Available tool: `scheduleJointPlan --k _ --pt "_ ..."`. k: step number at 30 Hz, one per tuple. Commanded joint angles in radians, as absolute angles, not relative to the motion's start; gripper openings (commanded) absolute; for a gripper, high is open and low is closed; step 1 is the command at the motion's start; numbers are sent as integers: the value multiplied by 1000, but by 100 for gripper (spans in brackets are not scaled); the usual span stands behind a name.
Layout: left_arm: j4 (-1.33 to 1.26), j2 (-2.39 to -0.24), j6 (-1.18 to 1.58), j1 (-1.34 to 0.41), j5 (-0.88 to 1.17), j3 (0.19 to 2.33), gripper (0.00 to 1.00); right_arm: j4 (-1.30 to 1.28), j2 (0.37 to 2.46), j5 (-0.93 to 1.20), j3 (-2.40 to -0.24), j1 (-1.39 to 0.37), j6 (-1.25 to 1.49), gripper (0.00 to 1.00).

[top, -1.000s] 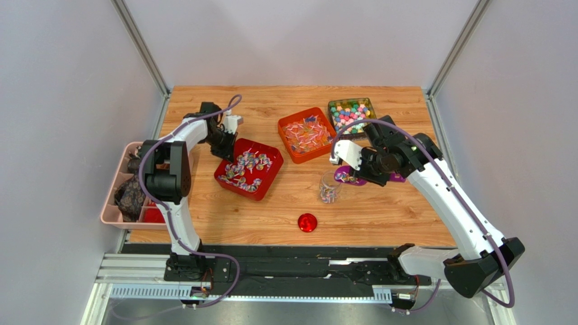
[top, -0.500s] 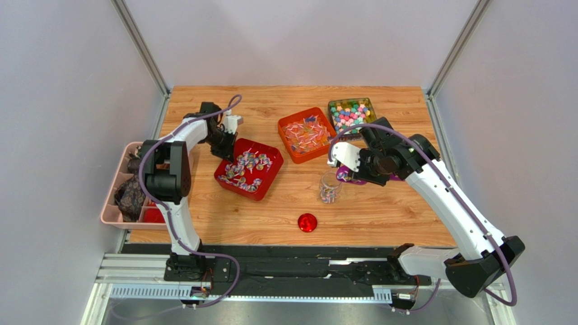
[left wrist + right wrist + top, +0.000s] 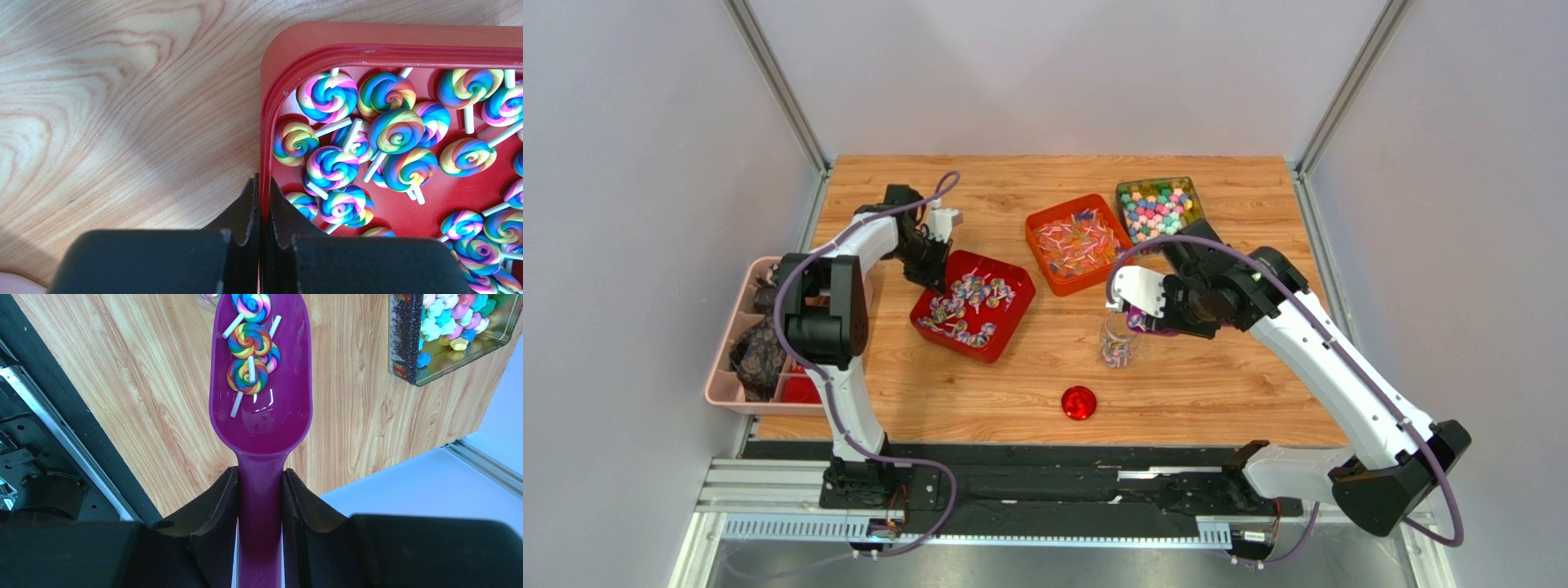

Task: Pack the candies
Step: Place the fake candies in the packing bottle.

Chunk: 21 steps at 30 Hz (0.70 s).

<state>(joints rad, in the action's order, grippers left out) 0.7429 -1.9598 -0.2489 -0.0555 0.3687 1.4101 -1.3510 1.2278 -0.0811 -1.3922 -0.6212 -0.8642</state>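
Rainbow swirl lollipop candies [image 3: 967, 303] fill a red tray [image 3: 1014, 321]. My left gripper [image 3: 934, 252] is shut on that tray's far-left rim; in the left wrist view the rim [image 3: 368, 49] runs between my closed fingertips [image 3: 263, 184], with lollipops [image 3: 393, 131] just inside. My right gripper [image 3: 1161, 314] is shut on the handle of a purple scoop [image 3: 264, 416] holding about three lollipops [image 3: 248, 340]. The scoop's mouth is at a small clear jar [image 3: 1119, 343] that has candies inside.
An orange tray [image 3: 1044, 276] of twist-wrapped candies [image 3: 1078, 245] and a tin of pastel sweets [image 3: 1157, 208], also in the right wrist view [image 3: 454, 331], stand at the back. A round red lid [image 3: 1079, 402] lies near the front. A pink organiser [image 3: 725, 368] sits at the left edge.
My right arm has barely moved, keeping the purple scoop at the jar's mouth. The left arm and red tray have not moved.
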Motion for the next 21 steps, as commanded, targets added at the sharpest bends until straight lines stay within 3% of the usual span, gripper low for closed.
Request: scheduleJointPlan --k 1,21 --pt "755 -1887 -236 -49 443 1425 0 -1628 1236 -129 -1391 -637 -862 0" --pt "753 -1884 -233 -48 442 1425 0 -1667 1258 -290 -1397 -727 -848 0"
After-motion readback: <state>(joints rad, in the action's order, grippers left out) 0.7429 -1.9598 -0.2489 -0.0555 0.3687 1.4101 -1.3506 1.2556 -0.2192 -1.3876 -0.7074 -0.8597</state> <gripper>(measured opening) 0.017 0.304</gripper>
